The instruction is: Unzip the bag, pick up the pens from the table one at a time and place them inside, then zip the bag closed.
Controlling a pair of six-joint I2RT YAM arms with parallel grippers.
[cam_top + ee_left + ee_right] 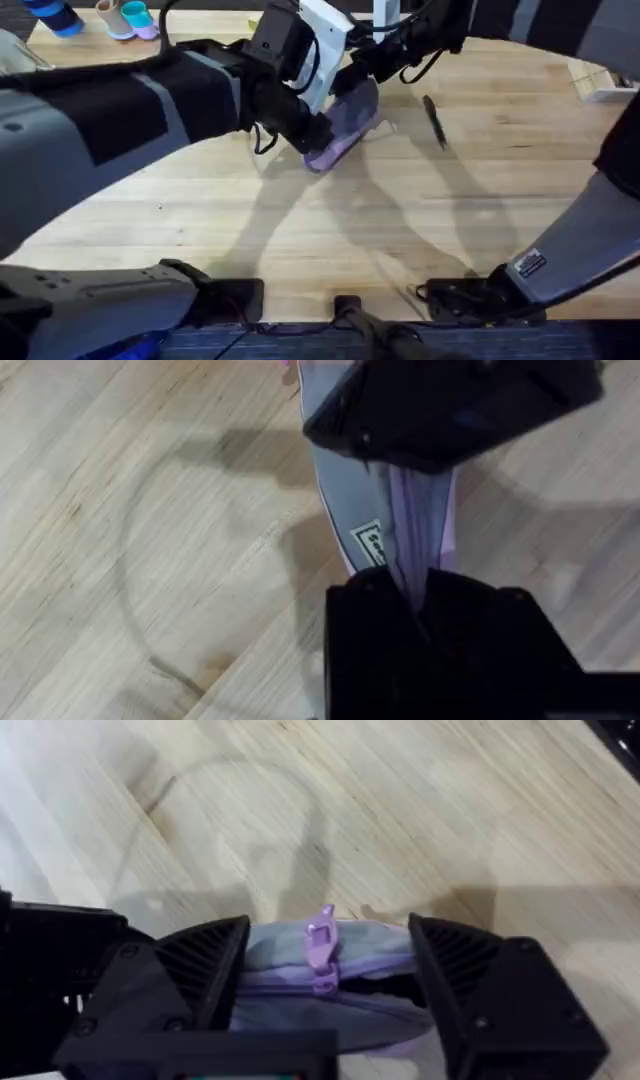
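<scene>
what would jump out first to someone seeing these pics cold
Both arms converge on the lilac bag at the far middle of the table, the left claw clamped on one end of it. In the right wrist view the right claw straddles the bag with its fingers spread either side of the purple zip pull. A lone black pen lies on the wood just right of the bag.

A lilac-purple bag point(330, 985) with a matching purple zip pull point(322, 945) is seen on a pale wood-grained table point(300, 230); the pen point(434, 122) is black.
</scene>
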